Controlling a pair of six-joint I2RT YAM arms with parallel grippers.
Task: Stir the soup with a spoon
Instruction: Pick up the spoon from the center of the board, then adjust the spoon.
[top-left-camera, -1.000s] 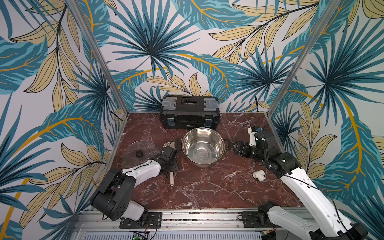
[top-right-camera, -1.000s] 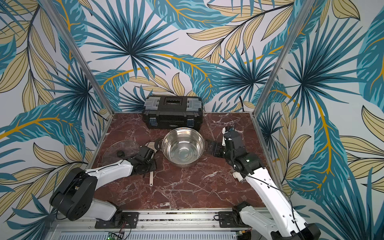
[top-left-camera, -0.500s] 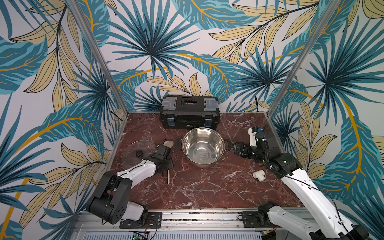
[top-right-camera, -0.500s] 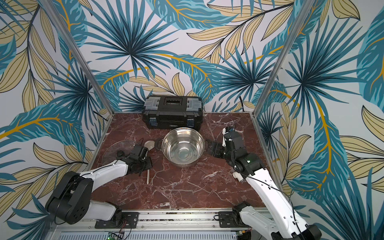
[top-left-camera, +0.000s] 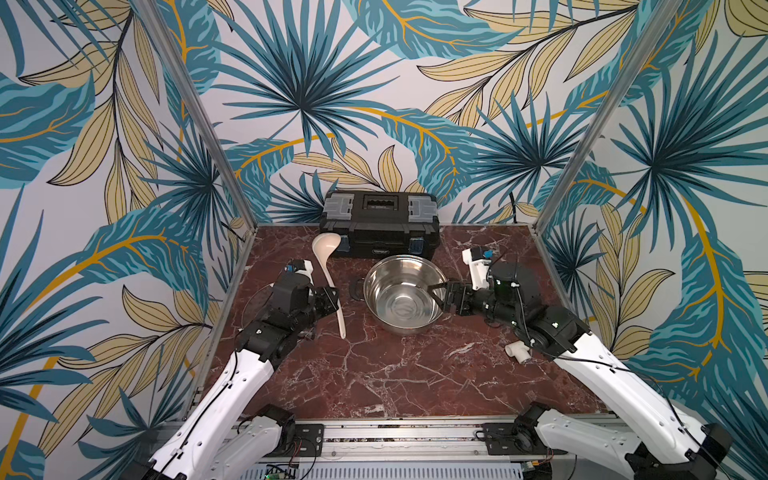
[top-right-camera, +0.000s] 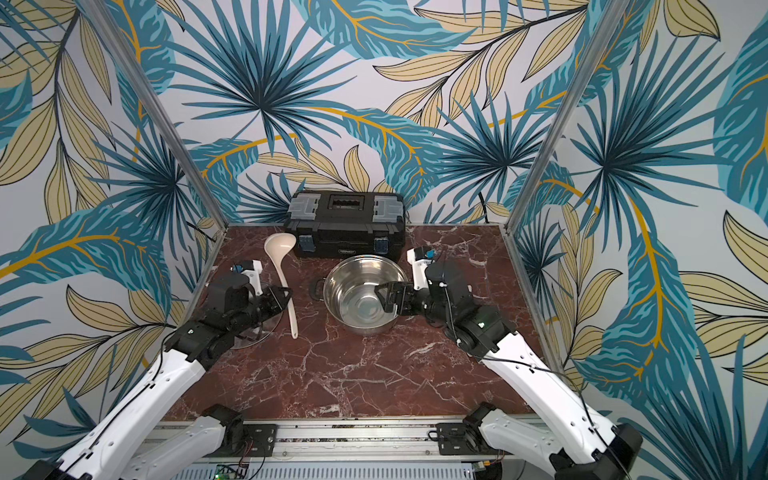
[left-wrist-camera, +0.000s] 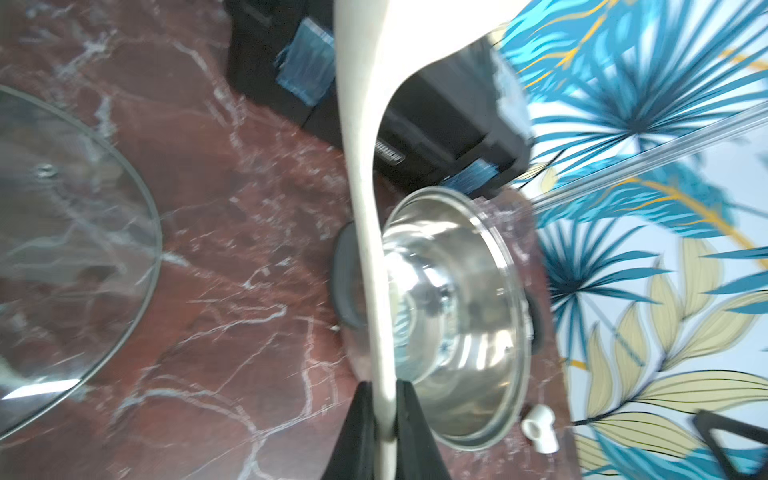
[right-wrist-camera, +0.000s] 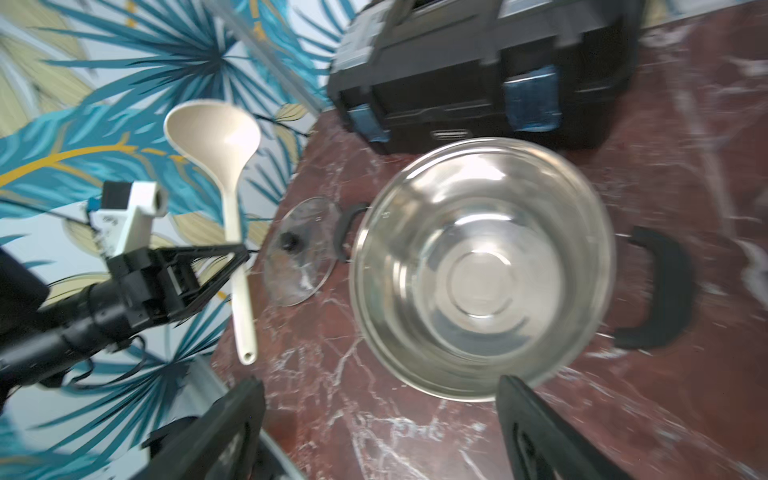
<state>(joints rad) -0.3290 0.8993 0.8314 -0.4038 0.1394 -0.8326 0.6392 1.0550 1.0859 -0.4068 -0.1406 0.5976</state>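
Left wrist view: L gripper (left-wrist-camera: 384, 390) clenched on the spoon (left-wrist-camera: 363, 208), both black fingers (left-wrist-camera: 415, 419) pinching the slim handle toward its tail end. Both top views put the spoon left of the pot (top-left-camera: 401, 299), clear of it, handle running near-to-far w/ the round bowl at the far end, just beside the toolbox (top-left-camera: 380, 226) front-left corner. Right wrist view has the bowl end tipped up, hollow side facing the cam; can't tell if the tail tip touches the table (top-left-camera: 374, 374). Pot sits mid-table, just near of the toolbox, inside bare shiny steel, no liquid seen. R gripper (top-left-camera: 438, 296) spread wide, holding nothing, at the pot's right rim; contact w/ the rim can't tell. Glass lid (top-right-camera: 253, 332) flat on the table under the L arm. White T-fitting (top-left-camera: 517, 352) near-right of the pot, by the R arm.
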